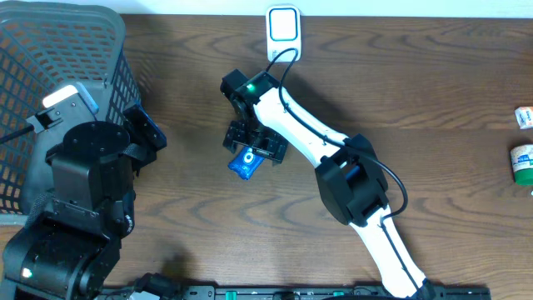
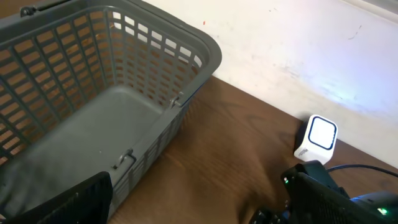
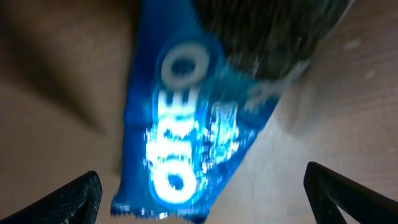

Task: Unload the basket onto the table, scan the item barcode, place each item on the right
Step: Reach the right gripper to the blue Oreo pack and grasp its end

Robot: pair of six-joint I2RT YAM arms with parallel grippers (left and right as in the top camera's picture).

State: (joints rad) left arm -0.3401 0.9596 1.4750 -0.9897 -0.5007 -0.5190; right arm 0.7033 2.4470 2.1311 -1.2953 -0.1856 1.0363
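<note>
Blue Oreo packet (image 3: pixel 186 124) under right end effector (image 1: pixel 252 148) — jaws wide apart; left end effector (image 1: pixel 146 129) open beside basket (image 1: pixel 117 37) rim.

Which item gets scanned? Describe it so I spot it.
On the table, in front of the white scanner, the right gripper hangs over a packet. It is blue, lettered Oreo; the packs at the right edge are white and green.

Blue Oreo packet (image 3: pixel 183 137); grey basket (image 2: pixel 93 118); brown table (image 1: pixel 433 83).
</note>
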